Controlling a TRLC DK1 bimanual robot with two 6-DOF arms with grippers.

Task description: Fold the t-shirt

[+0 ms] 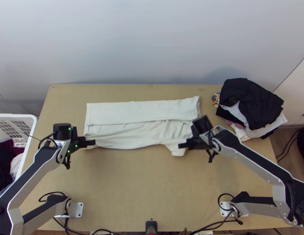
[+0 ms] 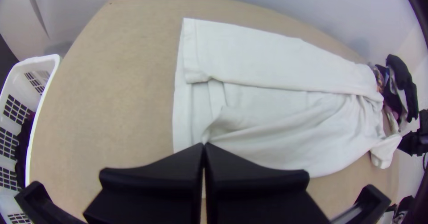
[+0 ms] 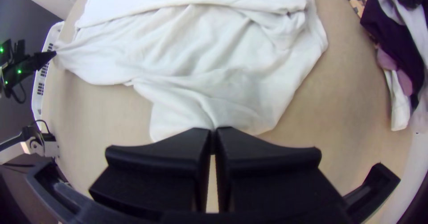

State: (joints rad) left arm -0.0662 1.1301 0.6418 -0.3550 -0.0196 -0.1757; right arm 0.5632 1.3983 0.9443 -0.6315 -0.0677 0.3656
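The white t-shirt (image 1: pixel 140 131) lies lengthwise across the table, its far side folded over in a long flat strip, the near part wrinkled, with a sleeve poking toward the near edge at right. At its near left corner is my left gripper (image 1: pixel 93 143), shut on the cloth. My right gripper (image 1: pixel 181 145) is shut on the sleeve. In the left wrist view, cloth of the shirt (image 2: pixel 276 121) gathers into the closed tips of the left gripper (image 2: pixel 204 144). The right wrist view has the sleeve (image 3: pixel 200 110) pinched in the right gripper (image 3: pixel 214 131).
A heap of dark and light clothes (image 1: pixel 252 103) sits at the table's right back corner. A white basket (image 1: pixel 32 129) holding clothes stands beyond the left edge. Bare tabletop (image 1: pixel 140 184) stretches between the shirt and the near edge.
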